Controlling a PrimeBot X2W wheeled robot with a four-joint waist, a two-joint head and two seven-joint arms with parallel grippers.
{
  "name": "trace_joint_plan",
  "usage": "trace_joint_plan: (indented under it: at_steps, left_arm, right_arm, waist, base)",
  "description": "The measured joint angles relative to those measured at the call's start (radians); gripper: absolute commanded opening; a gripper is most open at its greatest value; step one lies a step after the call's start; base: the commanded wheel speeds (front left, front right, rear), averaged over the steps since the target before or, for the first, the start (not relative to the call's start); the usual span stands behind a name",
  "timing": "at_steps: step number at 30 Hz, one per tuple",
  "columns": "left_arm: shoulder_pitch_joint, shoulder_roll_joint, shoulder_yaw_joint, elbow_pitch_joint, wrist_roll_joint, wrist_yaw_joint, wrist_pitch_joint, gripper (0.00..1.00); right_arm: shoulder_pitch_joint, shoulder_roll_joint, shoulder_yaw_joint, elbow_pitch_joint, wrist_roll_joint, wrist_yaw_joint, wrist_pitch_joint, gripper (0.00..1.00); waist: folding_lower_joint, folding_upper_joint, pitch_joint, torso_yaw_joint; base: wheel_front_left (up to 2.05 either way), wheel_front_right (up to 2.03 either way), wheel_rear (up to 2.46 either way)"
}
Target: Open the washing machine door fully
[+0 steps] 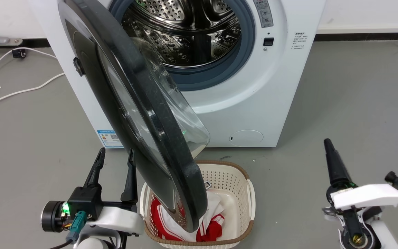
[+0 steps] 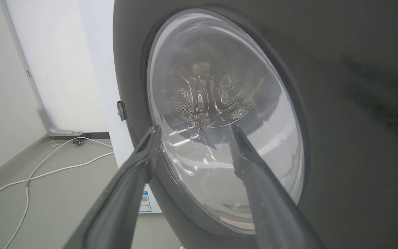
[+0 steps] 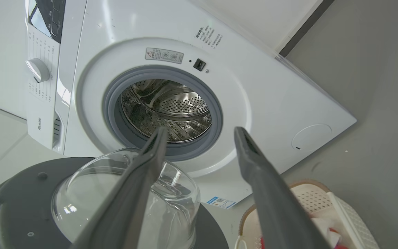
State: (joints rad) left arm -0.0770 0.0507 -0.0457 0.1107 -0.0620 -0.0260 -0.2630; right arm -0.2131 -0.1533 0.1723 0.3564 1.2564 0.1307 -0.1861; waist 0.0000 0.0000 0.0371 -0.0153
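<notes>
Both gape wide and empty: my left gripper [image 1: 116, 150] just beside the swung-out door [image 1: 147, 100], my right gripper [image 3: 200, 129] well apart.

A cream perforated laundry basket [image 1: 235, 188] with a brown woven rim stands on the grey floor [image 1: 358, 103] and holds red and white cloth [image 1: 216, 221]. Well to the basket's left, a white cable [image 1: 19, 91] curves across the floor. Beyond the basket, a dark skirting [image 1: 358, 36] runs along the foot of the pale wall.

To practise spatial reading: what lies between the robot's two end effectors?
Head view: from the left end effector toward the right end effector come the lower edge of the washing machine door, a cream laundry basket holding red-and-white cloth, then bare grey floor.
</notes>
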Motion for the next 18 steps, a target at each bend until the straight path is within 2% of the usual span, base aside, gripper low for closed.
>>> trace_joint_plan:
  at_steps: [4, 8, 13, 18]
  left_arm:
    - [0.004, 0.000, 0.004, 0.002, 0.000, 0.000, 0.000, 1.00]
    - [0.005, 0.000, 0.011, -0.001, 0.000, 0.003, 0.000, 1.00]
    - [0.005, 0.000, 0.017, -0.004, 0.000, 0.003, 0.000, 1.00]
    - [0.005, 0.000, 0.024, -0.005, 0.005, 0.003, 0.000, 1.00]
  right_arm:
    - [0.024, -0.015, -0.037, -0.015, -0.194, 0.000, -0.062, 1.00]
    - [0.037, -0.005, -0.119, -0.070, -0.489, 0.000, -0.075, 1.00]
    - [0.073, 0.056, -0.212, -0.242, -0.880, 0.000, -0.077, 1.00]
    - [0.126, 0.087, -0.201, -0.362, -1.103, 0.000, -0.059, 1.00]
  waist:
    - [0.0000, 0.0000, -0.002, -0.004]
    - [0.0000, 0.0000, -0.001, -0.009]
    - [0.0000, 0.0000, 0.002, -0.012]
    - [0.0000, 0.0000, 0.003, -0.015]
  base:
    - [0.00, 0.00, 0.00]
    - [0.00, 0.00, 0.00]
    - [0.00, 0.00, 0.00]
    - [0.00, 0.00, 0.00]
